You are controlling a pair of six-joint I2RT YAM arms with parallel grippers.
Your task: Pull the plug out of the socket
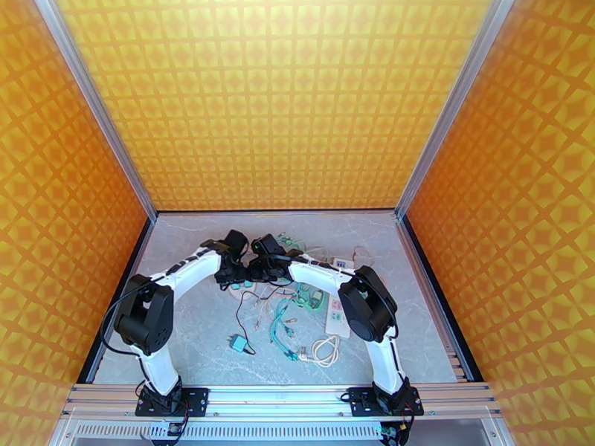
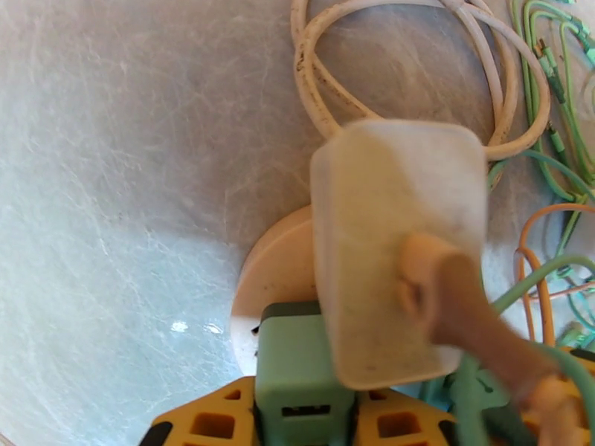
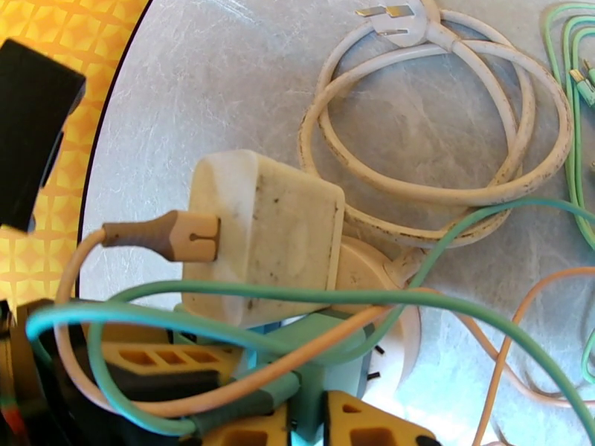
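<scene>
At the round socket (image 2: pixel 271 269) the left gripper (image 2: pixel 301 427) pinches the green plug (image 2: pixel 297 366), the right gripper (image 3: pixel 297 410) has an unclear hold under cables (image 3: pixel 416 299); pull straight off the socket without twisting

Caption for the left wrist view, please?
Left gripper shut on a green plug against the round beige socket, white adapter and coiled white cable alongside.
</scene>
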